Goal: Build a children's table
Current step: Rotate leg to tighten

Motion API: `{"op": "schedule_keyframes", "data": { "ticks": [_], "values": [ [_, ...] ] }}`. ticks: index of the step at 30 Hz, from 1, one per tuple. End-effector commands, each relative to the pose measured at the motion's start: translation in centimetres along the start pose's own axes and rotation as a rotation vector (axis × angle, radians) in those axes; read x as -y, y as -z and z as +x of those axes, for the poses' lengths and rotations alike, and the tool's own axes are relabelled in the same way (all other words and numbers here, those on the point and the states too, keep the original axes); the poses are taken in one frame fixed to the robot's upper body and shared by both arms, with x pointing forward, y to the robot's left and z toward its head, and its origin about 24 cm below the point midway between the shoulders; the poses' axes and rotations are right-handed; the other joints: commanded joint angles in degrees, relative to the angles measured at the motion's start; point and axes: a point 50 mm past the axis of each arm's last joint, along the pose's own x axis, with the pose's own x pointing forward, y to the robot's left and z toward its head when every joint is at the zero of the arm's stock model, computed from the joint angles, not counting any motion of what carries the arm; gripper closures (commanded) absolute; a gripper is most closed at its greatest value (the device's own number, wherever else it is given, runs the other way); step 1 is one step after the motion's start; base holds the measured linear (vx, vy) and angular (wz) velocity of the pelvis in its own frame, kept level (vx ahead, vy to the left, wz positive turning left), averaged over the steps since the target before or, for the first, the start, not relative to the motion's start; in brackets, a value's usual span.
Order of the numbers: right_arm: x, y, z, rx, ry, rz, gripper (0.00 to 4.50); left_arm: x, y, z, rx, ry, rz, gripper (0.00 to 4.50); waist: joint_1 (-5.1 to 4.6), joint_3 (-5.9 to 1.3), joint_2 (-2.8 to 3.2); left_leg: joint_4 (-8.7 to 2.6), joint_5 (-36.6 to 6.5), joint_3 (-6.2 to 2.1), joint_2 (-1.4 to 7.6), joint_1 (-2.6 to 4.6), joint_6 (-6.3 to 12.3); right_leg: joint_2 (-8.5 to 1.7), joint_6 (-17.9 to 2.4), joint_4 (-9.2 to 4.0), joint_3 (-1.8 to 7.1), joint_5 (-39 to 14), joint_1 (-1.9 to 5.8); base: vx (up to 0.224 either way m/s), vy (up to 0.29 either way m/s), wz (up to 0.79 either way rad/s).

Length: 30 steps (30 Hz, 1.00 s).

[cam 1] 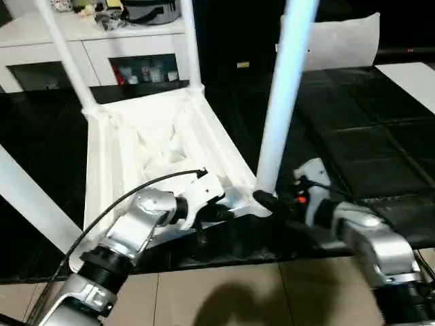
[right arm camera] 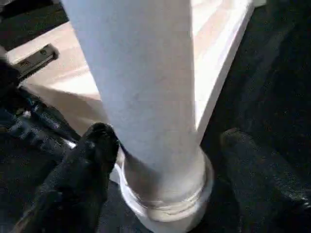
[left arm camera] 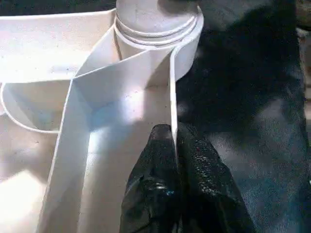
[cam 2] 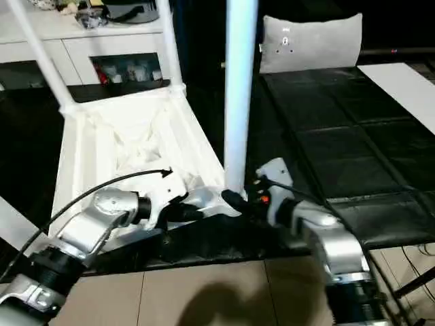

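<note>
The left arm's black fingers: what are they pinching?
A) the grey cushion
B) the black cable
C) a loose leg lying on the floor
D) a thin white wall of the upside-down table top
D: in the left wrist view the black fingers close on either side of a thin wall of the table top, just below the corner socket.

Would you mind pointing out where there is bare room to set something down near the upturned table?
Bare black mat lies on the robot's right of the table top, before the grey cushion. The tan floor nearest the robot is also free. The near corner is crowded: left claw, right claw, leg.
</note>
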Motion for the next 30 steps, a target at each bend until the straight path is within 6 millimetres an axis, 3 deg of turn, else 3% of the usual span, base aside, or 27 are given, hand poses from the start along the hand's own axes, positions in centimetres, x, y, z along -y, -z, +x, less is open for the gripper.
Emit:
{"op": "schedule_keyframes", "data": {
  "ticks": [1,8,20,21,30],
  "values": [
    [0.4,0.0,-0.9,0.008,-0.027,-0.017,0.55,0.5,0.0,-0.4,-0.011,0.078,0.049,4.5,0.3,-3.28,-0.6,-3.78,-9.8,0.18,0.8,-0.58,4.0,-3.09,-6.5,-4.3,2.72,-20.1,3.63,0.0,0.0,0.0],
    [-0.3,-0.2,-1.7,-0.046,-0.195,-0.071,0.42,1.2,0.3,-1.0,-0.039,0.213,0.059,4.5,0.83,-3.33,-0.72,-3.64,-8.6,0.27,0.97,-0.51,4.91,-3.06,-8.3,-3.88,2.76,-18.2,3.6,0.0,0.0,0.0],
    [-1.2,-0.1,-1.1,-0.056,-0.342,-0.026,1.55,1.2,0.6,-1.3,-0.052,0.239,0.066,4.5,1.73,-3.37,-0.91,-3.65,-8.5,0.29,1.11,-0.49,4.32,-3.14,-8.0,-3.85,2.79,-19.2,3.48,0.0,0.0,0.0],
    [-1.3,-0.1,-1.1,-0.056,-0.35,-0.022,1.55,1.2,0.6,-1.3,-0.052,0.24,0.065,4.5,1.72,-3.39,-1.18,-3.65,-8.2,0.31,1.11,-0.52,4.41,-3.11,-8.1,-3.84,2.8,-18.8,3.52,0.0,0.0,0.0],
    [-1.6,0.1,-1.0,-0.049,-0.348,-0.022,2.36,1.1,0.6,-1.2,-0.047,0.225,0.063,4.5,2.1,-3.34,-1.06,-3.63,-8.2,0.36,1.06,-0.43,4.22,-3.1,-7.3,-3.99,2.81,-20.3,3.39,0.0,0.0,0.0]
  ]
}}
